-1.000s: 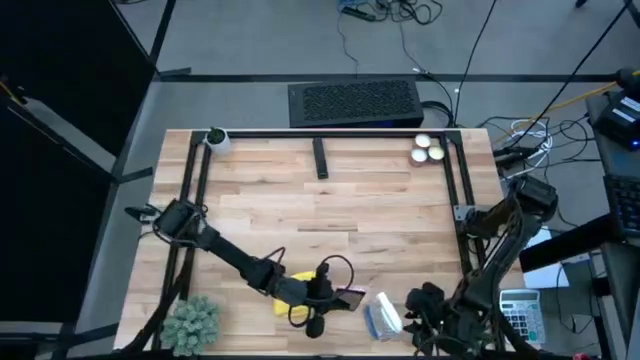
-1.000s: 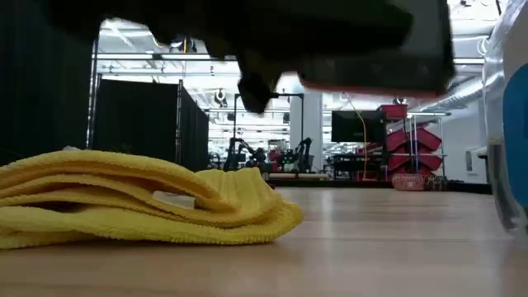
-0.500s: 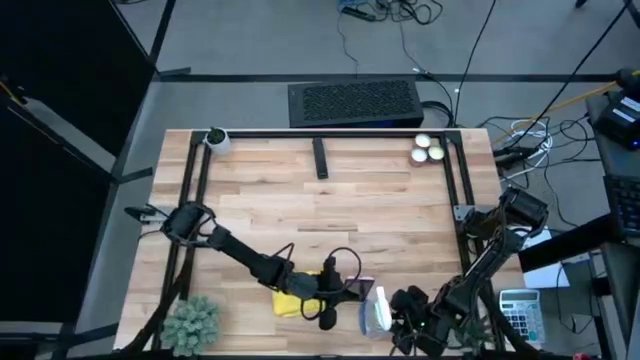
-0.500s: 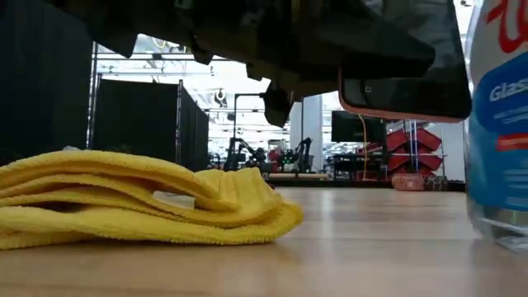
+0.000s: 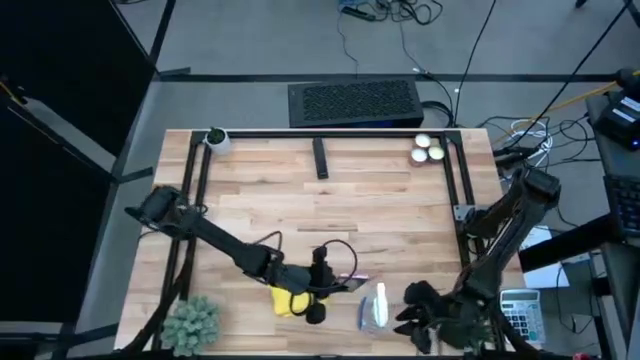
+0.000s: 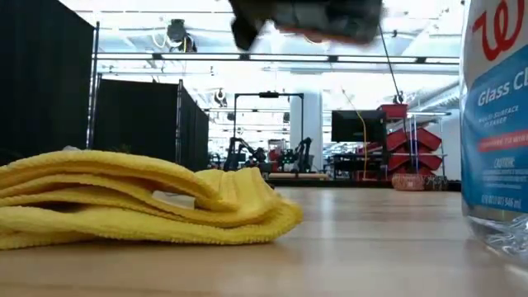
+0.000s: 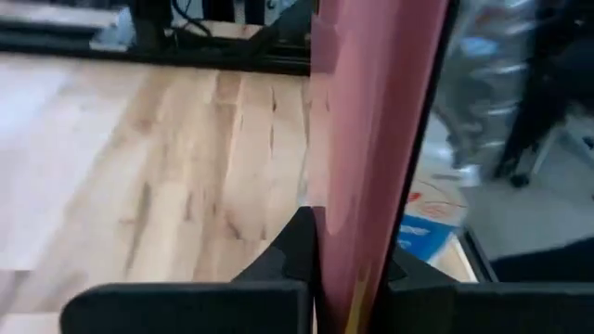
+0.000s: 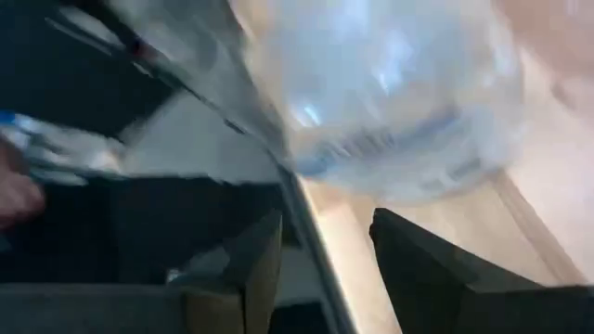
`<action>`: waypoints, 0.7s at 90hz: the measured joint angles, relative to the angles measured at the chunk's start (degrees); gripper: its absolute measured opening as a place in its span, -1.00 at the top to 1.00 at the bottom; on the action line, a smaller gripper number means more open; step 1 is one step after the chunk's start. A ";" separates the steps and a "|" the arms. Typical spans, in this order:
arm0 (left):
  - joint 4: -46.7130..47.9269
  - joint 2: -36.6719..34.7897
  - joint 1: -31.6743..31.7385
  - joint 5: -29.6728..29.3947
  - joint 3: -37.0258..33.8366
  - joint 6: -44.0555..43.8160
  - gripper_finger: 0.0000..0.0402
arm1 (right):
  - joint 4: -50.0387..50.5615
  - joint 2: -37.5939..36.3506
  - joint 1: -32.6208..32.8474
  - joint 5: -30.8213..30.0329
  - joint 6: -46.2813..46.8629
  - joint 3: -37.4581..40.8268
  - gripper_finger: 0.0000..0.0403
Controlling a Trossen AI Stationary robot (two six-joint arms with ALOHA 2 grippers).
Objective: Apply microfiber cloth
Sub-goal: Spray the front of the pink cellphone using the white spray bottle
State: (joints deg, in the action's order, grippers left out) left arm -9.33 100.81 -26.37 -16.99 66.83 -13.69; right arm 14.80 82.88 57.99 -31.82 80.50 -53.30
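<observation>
Phone held aloft, cloth not yet applied

The folded bright yellow microfiber cloth lies on the wooden desk, lower centre; the left pincer is clenched on a pink-edged flat black phone. Next, cloth and phone must be brought together. The right pincer, released, is parked beside the clear blue-labelled spray bottle.

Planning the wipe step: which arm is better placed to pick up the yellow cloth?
Right, probably. The left gripper sits nearest the microfiber cloth but is shut on the phone. The right gripper is open beside the spray bottle.
</observation>
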 joint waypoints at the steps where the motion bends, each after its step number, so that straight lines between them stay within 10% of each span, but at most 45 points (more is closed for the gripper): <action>1: 0.53 -0.60 -0.04 -0.17 0.00 0.20 0.96 | -0.20 -0.18 0.16 -0.85 -0.40 0.00 0.24; 19: 7.83 -7.85 -0.13 -3.04 0.00 1.03 0.96 | 0.15 -0.93 -0.19 -14.95 -13.95 0.00 0.24; 63: 11.21 -10.77 0.17 -3.58 0.00 0.96 0.96 | 1.71 -7.26 -2.79 -15.21 -24.41 0.02 -0.48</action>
State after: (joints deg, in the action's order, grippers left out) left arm 1.88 90.04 -26.20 -20.57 66.83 -12.73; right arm 16.51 75.61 55.20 -47.03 56.09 -53.28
